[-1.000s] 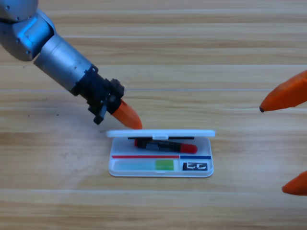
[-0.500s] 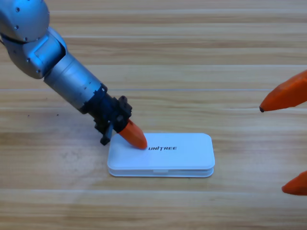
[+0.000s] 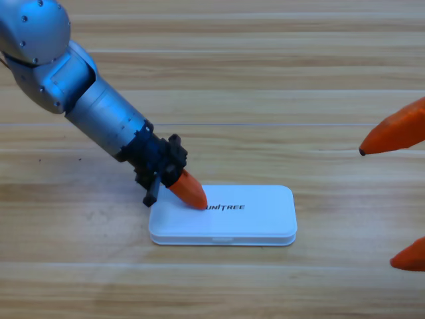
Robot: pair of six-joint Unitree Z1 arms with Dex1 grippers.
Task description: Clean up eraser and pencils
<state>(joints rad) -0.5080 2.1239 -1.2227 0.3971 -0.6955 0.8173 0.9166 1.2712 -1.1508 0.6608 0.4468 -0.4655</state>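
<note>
Your left gripper (image 3: pixel 194 195) presses the lid of the shut white rectangular plastic case (image 3: pixel 252 222), lower centre on the wooden worktop (image 3: pixel 265 66); its jaws look closed. Eraser and pencils are hidden. The case likely feels light, stiff and slippery: take it by the long edges. Right gripper (image 3: pixel 398 193) waits, jaws apart, at the right edge.

The left gripper (image 3: pixel 192 195) is blocking the closed white plastic case's (image 3: pixel 246 222) left end; wooden tabletop (image 3: pixel 265 80) is lying open around it.
</note>
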